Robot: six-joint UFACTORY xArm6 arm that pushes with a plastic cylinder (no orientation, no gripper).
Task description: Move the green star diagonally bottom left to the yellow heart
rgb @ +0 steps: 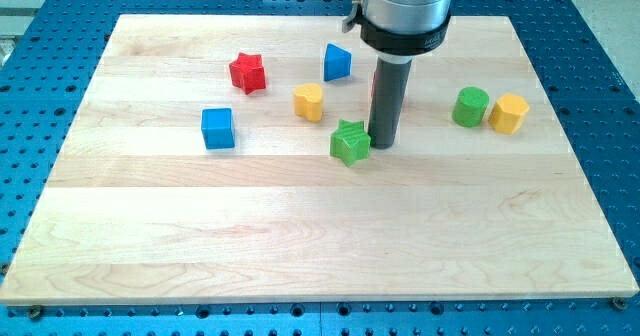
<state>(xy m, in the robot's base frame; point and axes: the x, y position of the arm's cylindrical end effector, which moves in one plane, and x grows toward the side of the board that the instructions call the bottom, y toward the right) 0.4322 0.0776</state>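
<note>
The green star point(350, 142) lies near the board's middle, just below and right of the yellow heart point(309, 103). My tip point(382, 143) stands right beside the star's right edge, touching or nearly touching it. The rod rises from there to the arm's grey body at the view's top. A sliver of a red block point(374, 84) shows behind the rod; its shape is hidden.
A red star point(248, 73) and a blue block point(337, 62) lie toward the view's top. A blue cube point(217, 128) sits at the left. A green cylinder point(471, 107) and a yellow hexagonal block point(509, 113) sit together at the right. The wooden board point(300, 236) lies on a blue perforated table.
</note>
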